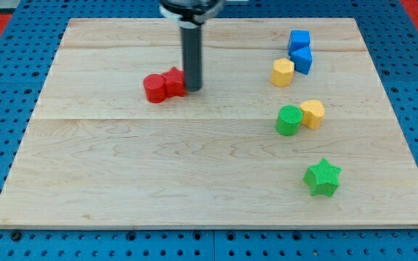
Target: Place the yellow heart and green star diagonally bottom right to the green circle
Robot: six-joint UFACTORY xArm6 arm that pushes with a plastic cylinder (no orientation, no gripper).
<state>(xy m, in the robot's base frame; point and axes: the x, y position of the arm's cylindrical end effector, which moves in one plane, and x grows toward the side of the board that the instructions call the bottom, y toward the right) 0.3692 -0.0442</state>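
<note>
Wooden board [122,181] on blue pegboard, blocks scattered.
My tip [192,89] is set against the red blocks [163,85], nothing gripped; yellow heart [313,114] is seen touching green circle [289,120] at view's right, green star [322,177] below them, blue cube, blue triangle and yellow hexagon [282,72] above.

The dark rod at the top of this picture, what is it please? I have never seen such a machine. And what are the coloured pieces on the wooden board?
The rod is the end of a robot arm. It has no hand and holds nothing: its lower end, my tip, slides on the wooden board and pushes blocks. There is one camera, looking down at the board from the front. My tip now touches the right side of two red blocks. At the view's right lie a blue cube, a blue triangle, a yellow hexagon, a green circle touching a yellow heart, and lower down a green star.
</note>
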